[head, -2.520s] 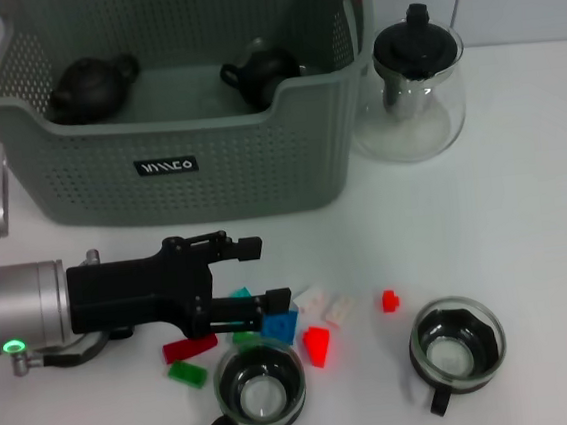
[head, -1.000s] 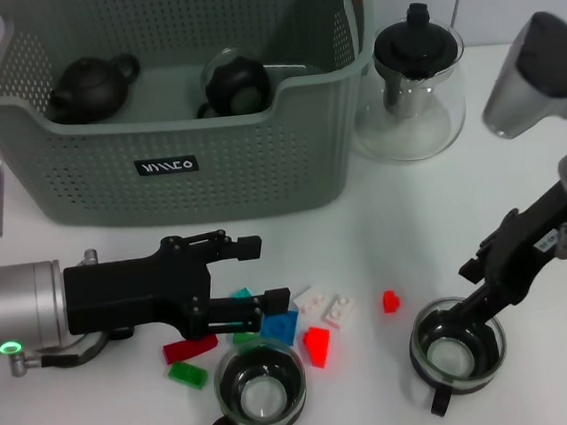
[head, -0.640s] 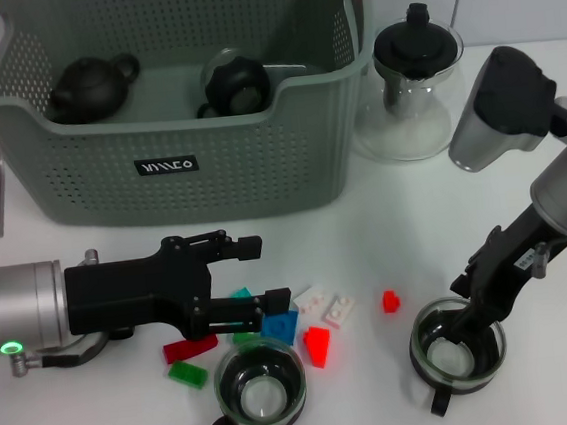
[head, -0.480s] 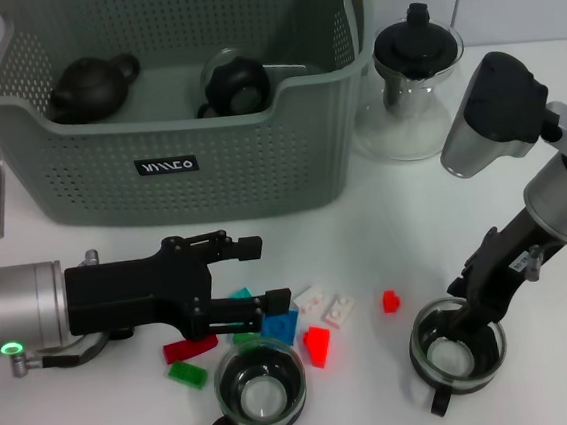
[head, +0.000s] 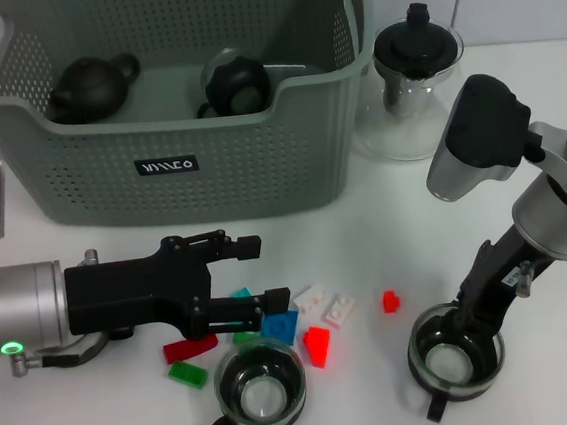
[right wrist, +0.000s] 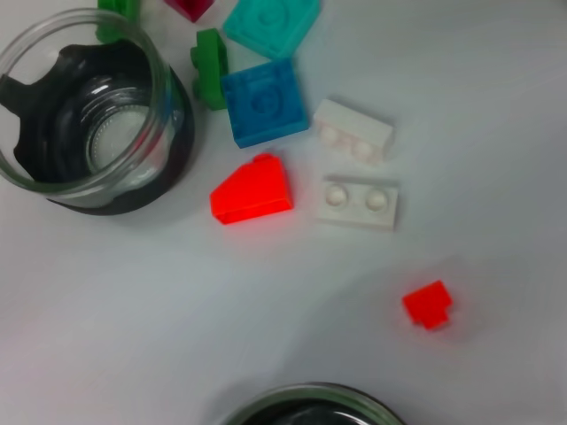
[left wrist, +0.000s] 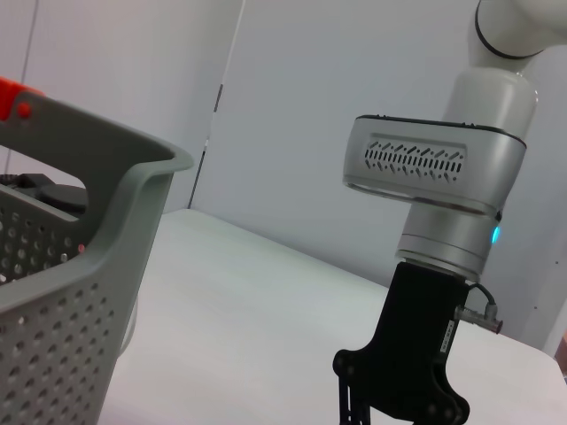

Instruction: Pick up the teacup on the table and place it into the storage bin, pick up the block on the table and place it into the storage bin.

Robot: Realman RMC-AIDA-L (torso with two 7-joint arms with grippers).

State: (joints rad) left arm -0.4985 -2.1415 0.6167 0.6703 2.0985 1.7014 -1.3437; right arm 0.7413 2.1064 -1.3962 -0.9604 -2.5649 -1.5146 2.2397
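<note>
**Right fingers at the teacup rim, blocks close by**

From the head view, I had the right gripper (head: 467,327) down at the right-hand teacup (head: 456,360), near the desk's (head: 367,245) front edge. Its fingers looked to straddle the glass rim, spread and not clamped. My worry was a thin-walled grip: closing off-centre could tip the cup or skate it toward the front edge. The lift path to the storage bin (head: 174,173) ran past the glass teapot (head: 418,84), so I judged a high, leftward arc safest. The left gripper (head: 240,277) hung with fingers parted over the blocks, the blue block (head: 281,327) just beside it.

In the left wrist view, the right arm (left wrist: 434,230) stood well apart from the bin wall (left wrist: 80,292).

In the right wrist view, the small red block (right wrist: 428,304) lay near the cup rim (right wrist: 310,409); open desk lay between.
</note>
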